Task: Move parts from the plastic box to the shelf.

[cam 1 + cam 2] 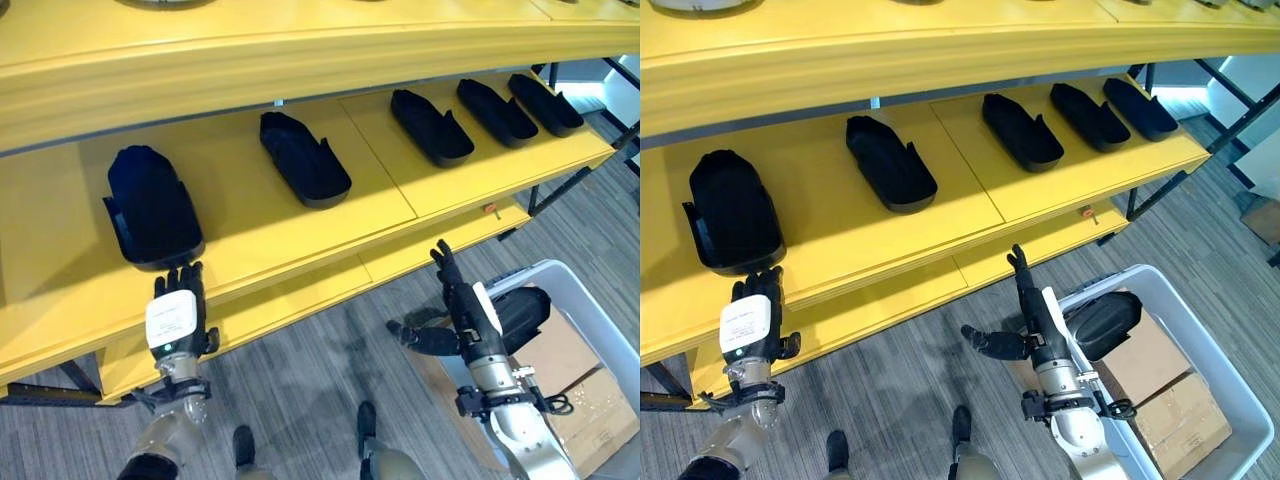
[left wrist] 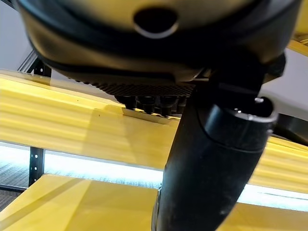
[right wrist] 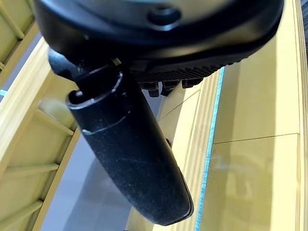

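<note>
**Five parts on the shelf, one left in the box**

Overhead, in the left eye view, a yellow shelf (image 1: 250,225) carries five black moulded parts in a row: the leftmost part (image 1: 150,205), a second part (image 1: 303,157), a third part (image 1: 431,126), a fourth part (image 1: 497,111) and the far-right part (image 1: 545,103). The left hand (image 1: 177,322) is at the shelf's front edge, just below the leftmost part, fingers straight and pointing up at it, holding nothing. The right hand (image 1: 470,315) hangs over the grey carpet floor (image 1: 300,380) in front of the shelf, fingers straight, thumb spread out to the side, empty.

The right eye view gives the clearest sight of the white plastic box (image 1: 1230,400) on the floor at the lower right. One black part in the box (image 1: 1102,322) lies at its far-left end, on top of brown cardboard pieces (image 1: 1160,385).

The left wrist view has the thumb (image 2: 211,159) standing out before yellow shelf boards (image 2: 72,125); nothing is in the hand.

The right wrist view likewise has the bare thumb (image 3: 130,154) beside the yellow shelf edge (image 3: 250,120).
</note>
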You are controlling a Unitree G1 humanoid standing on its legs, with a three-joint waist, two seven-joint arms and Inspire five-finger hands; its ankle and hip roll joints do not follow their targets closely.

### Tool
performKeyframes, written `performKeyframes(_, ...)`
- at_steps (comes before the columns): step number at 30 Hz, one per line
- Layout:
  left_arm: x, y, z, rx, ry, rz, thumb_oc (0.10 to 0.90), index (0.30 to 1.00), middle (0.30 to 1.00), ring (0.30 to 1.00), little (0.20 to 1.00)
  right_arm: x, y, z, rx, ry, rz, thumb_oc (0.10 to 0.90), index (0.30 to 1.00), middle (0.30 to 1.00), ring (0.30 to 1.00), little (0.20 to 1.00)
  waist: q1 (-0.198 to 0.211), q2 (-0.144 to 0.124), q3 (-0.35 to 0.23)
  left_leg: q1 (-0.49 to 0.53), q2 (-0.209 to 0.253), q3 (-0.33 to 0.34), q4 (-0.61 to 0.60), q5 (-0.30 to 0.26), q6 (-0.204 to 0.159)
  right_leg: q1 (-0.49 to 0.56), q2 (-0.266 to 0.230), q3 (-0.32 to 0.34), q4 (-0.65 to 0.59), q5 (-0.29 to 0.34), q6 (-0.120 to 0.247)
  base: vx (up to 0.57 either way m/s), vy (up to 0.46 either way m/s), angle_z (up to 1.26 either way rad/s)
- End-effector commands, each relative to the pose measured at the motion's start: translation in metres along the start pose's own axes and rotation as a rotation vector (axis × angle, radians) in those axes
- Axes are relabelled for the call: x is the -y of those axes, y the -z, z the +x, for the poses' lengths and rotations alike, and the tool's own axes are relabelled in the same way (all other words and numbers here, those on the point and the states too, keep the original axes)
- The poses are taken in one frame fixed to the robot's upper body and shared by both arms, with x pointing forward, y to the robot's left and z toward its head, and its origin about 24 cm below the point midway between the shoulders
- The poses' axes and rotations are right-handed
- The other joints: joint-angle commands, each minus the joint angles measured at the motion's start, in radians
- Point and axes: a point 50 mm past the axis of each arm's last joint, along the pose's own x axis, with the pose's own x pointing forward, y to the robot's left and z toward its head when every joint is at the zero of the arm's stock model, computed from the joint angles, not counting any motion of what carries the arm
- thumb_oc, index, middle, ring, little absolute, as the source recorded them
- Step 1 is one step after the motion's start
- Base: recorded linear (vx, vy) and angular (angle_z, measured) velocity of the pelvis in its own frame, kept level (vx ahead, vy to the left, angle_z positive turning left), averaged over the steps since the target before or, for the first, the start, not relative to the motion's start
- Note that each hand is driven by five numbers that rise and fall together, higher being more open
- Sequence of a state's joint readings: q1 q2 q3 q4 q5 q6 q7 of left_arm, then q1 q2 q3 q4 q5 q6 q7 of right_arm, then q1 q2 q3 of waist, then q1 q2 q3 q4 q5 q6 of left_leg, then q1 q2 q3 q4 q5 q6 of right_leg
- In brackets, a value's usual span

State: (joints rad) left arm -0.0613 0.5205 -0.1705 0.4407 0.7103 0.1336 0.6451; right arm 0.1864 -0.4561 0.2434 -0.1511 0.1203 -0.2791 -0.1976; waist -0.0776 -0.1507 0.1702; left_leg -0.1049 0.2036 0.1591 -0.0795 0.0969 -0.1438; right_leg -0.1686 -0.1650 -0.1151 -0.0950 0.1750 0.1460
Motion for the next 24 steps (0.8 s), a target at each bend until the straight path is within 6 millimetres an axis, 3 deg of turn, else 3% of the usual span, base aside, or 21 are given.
performKeyframes(1,-0.0320,-0.0063,0.0413,-0.009,-0.175,-0.026,0.900,1.000,1.000,1.000,1.000,0.0100,-0.0572,0.0202,0.339,0.009,0.001,0.900,1.000,1.000,1.000,1.000,-0.001,-0.016,0.030,0.070,0.022,0.011,-0.008,-0.049,0.020,0.052,-0.037,-0.040,0.008,-0.012,0.032,0.00,0.000,0.00)
performKeyframes(24,-0.0353,-0.0046,0.0488,-0.019,-0.189,-0.011,0.900,1.000,1.000,1.000,1.000,0.0087,-0.0582,0.0200,0.346,-0.005,-0.001,0.900,1.000,1.000,1.000,1.000,-0.008,-0.023,0.036,0.079,0.017,0.018,-0.008,-0.055,0.023,0.048,-0.036,-0.029,0.008,-0.012,0.032,0.00,0.000,0.00)
